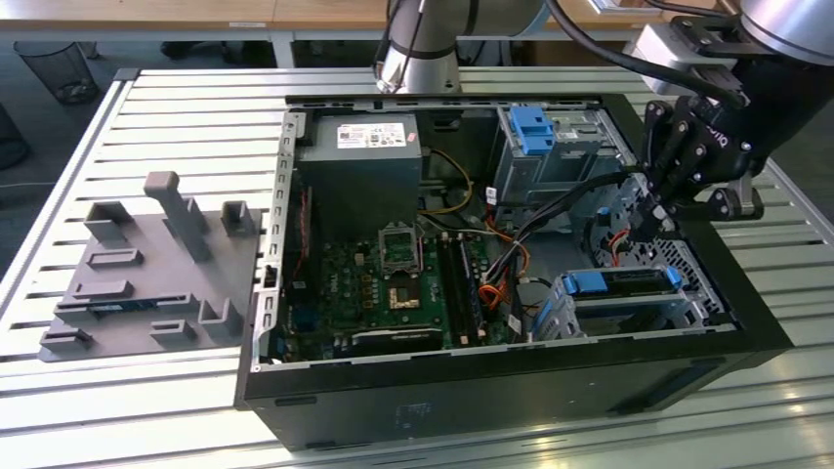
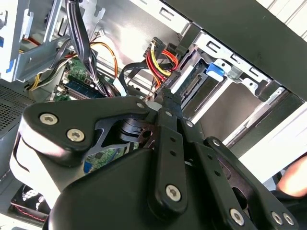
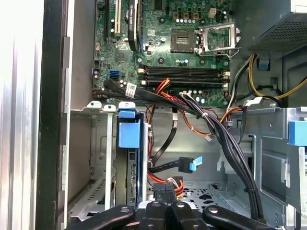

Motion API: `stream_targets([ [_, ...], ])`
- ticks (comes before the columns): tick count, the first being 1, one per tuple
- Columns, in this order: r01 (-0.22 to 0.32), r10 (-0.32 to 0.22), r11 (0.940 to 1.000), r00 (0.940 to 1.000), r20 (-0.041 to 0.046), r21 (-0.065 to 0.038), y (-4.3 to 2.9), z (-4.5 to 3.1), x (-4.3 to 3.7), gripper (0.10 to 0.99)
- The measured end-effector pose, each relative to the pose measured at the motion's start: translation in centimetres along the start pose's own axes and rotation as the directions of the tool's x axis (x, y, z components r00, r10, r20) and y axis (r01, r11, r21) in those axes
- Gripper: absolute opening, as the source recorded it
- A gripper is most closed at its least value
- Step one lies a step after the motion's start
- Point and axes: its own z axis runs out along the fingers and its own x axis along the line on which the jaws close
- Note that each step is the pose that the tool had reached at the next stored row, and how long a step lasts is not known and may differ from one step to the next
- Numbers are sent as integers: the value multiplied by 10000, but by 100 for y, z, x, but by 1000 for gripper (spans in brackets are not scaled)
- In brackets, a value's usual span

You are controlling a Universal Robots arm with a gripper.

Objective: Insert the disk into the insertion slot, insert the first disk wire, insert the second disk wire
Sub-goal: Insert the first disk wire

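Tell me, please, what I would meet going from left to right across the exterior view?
The grey fixture plate → green circuit board → blue latch → disk in its blue frame.

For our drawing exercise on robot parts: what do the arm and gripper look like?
The arm is silver-grey tubing with thick black cables. The gripper is matte black: flat linkage bars and rounded plates joined by silver screws, tapering to narrow fingers.
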Motion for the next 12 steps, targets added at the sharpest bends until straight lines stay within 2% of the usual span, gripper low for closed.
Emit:
stream_targets([
  [3, -27, 27, 10000, 10000, -9, 1, -4, 3, -6, 106],
  [12, -85, 84, 10000, 9998, -184, -18, -29, 11, -9, 106],
])
